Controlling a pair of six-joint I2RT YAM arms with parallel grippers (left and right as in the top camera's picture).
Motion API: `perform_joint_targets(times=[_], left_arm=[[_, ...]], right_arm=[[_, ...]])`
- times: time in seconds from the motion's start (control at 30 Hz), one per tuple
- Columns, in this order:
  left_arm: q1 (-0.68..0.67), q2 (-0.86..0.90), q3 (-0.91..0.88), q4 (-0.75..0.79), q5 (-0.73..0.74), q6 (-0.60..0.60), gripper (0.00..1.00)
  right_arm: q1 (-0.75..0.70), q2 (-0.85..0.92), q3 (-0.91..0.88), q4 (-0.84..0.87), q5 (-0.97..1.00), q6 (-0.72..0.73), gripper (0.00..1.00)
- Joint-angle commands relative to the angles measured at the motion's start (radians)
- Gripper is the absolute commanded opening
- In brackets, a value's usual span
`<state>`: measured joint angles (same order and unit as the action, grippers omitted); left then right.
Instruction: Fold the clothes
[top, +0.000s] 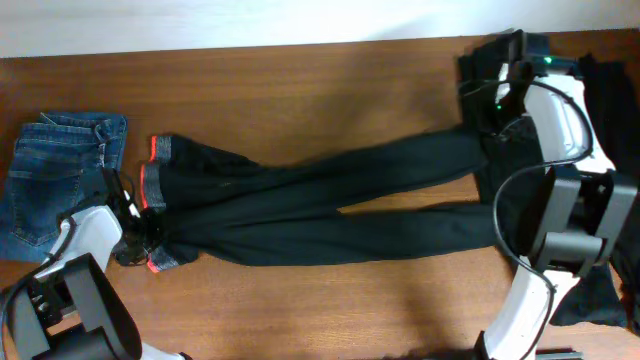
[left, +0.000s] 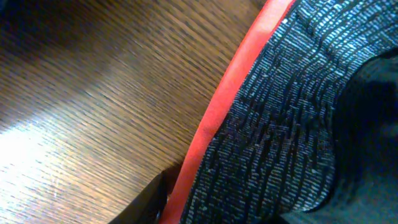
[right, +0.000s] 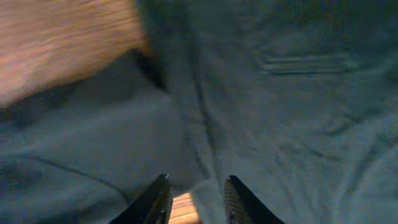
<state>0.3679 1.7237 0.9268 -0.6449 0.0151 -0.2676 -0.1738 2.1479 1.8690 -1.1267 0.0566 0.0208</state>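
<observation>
The clothes, a pair of black trousers (top: 320, 205), lie stretched across the table with the red-orange waistband (top: 152, 185) at the left and the leg ends at the right. My left gripper (top: 148, 248) sits at the waistband's near corner. In the left wrist view the red edge (left: 217, 118) and black fabric (left: 280, 124) fill the jaws; one finger (left: 149, 200) shows and the other is hidden under cloth. My right gripper (top: 488, 132) hovers at the far leg end. Its jaws (right: 196, 202) stand apart, empty, the dark cloth (right: 211, 199) lying loose below them.
Folded blue denim jeans (top: 60, 175) lie at the far left, beside the left arm. More dark garments (top: 612, 95) are heaped at the right edge behind the right arm. Bare wood table (top: 300, 90) runs along the back and front.
</observation>
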Motion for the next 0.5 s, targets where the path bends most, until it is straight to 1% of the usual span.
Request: perform_joint_targets(times=[0.0,0.07,0.17,0.2,0.47], left_arm=[[0.008,0.006,-0.011,0.010,0.007,0.011,0.39],[0.008,0.006,-0.011,0.010,0.007,0.011,0.45],[0.008,0.006,-0.011,0.009,0.007,0.011,0.49],[0.008,0.006,-0.011,0.009,0.007,0.011,0.50],[0.008,0.006,-0.011,0.008,0.008,0.011,0.52]], right_arm=[[0.060,-0.026,0.014,-0.003,-0.074,-0.156,0.33],[0.095,-0.025,0.014,-0.003,-0.117,-0.187,0.33],[0.132,-0.015,0.014,0.002,-0.124,-0.190,0.34],[0.149,-0.006,0.012,0.008,-0.124,-0.190,0.36],[0.199,0.072,-0.029,0.071,-0.129,-0.190,0.36]])
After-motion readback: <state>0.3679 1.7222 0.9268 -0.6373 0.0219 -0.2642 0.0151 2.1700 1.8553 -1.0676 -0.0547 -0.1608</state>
